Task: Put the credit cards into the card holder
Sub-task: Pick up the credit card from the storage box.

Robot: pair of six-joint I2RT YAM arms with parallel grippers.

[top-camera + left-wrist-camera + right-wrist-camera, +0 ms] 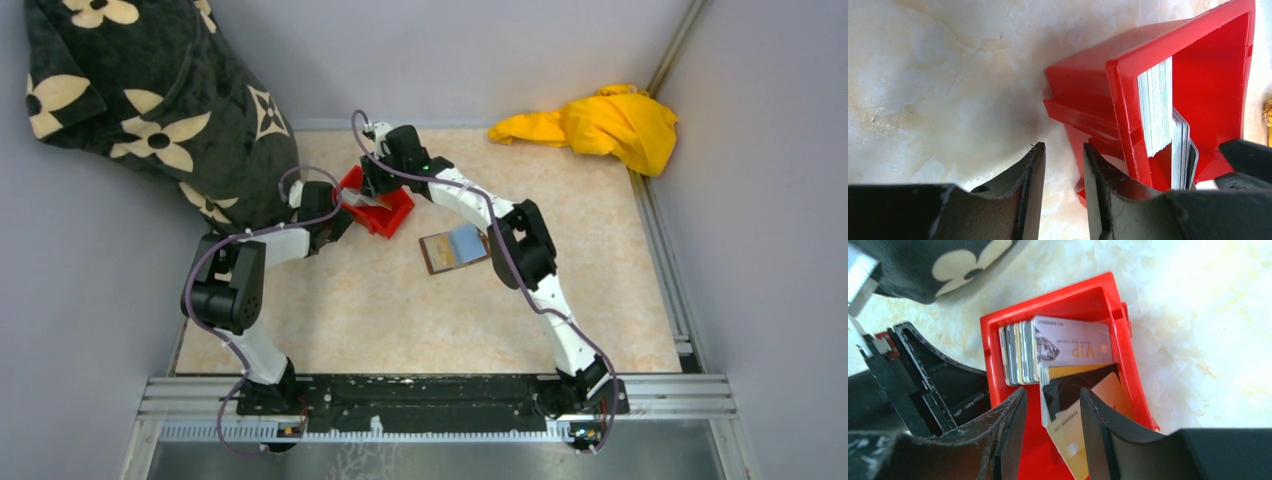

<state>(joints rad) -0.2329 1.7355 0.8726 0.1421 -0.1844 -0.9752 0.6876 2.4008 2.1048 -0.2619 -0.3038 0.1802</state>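
Observation:
Several credit cards (1020,352) stand on edge in a red bin (395,215), with a silver VIP card (1073,345) in front and a gold card (1070,432) leaning forward. My right gripper (1053,397) is open, its jaws above the cards in the bin. The card stack (1155,107) also shows in the left wrist view. My left gripper (1063,150) is open and empty, low over the table just outside the bin's wall (1118,95). The brown card holder (432,256) lies open mid-table with a light blue card (467,243) on it.
A black cloth with cream flowers (150,90) hangs at the back left, close to the bin. A yellow cloth (600,120) lies at the back right. Grey walls enclose the table; a metal rail (430,395) runs along the near edge.

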